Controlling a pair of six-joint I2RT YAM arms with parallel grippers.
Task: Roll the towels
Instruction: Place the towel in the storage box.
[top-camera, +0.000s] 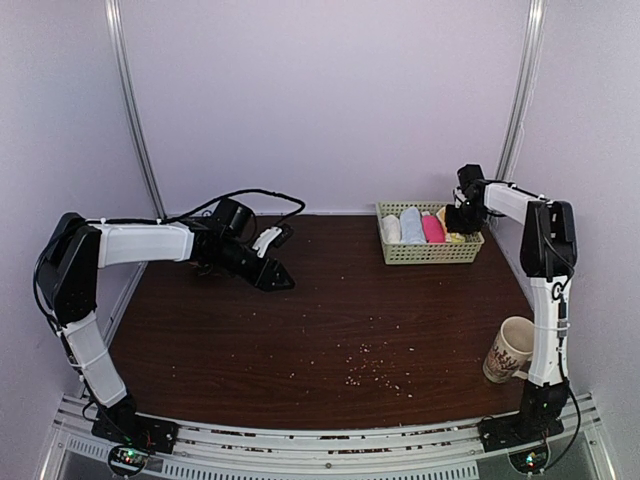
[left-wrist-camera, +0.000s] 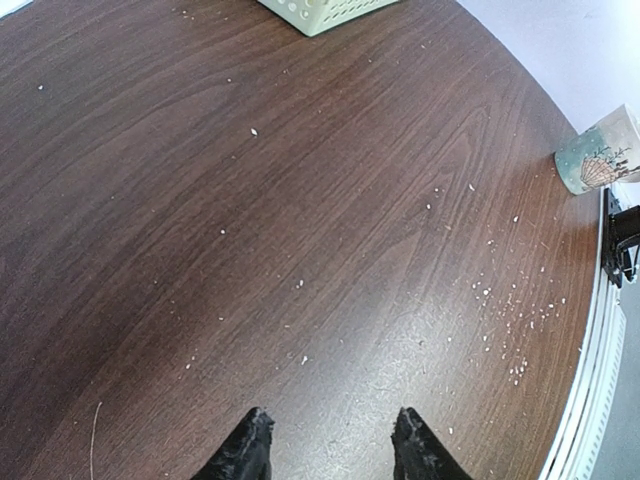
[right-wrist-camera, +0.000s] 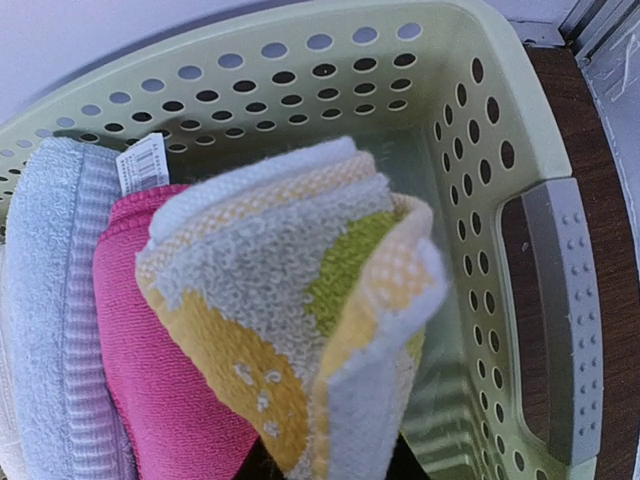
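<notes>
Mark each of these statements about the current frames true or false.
1. The left gripper holds a towel. False: its jaws stand open and empty above the dark brown wooden table.
2. The hot-pink towel lies inside the pale-green perforated plastic basket. True.
3. The yellow-green patterned cloth is spread flat on the table. False: it is bundled up in the basket, beside the pink towel.
4. The cream printed mug stands near the table's right edge. True.
5. The basket sits at the table's near left corner. False: it sits at the far right.
</notes>
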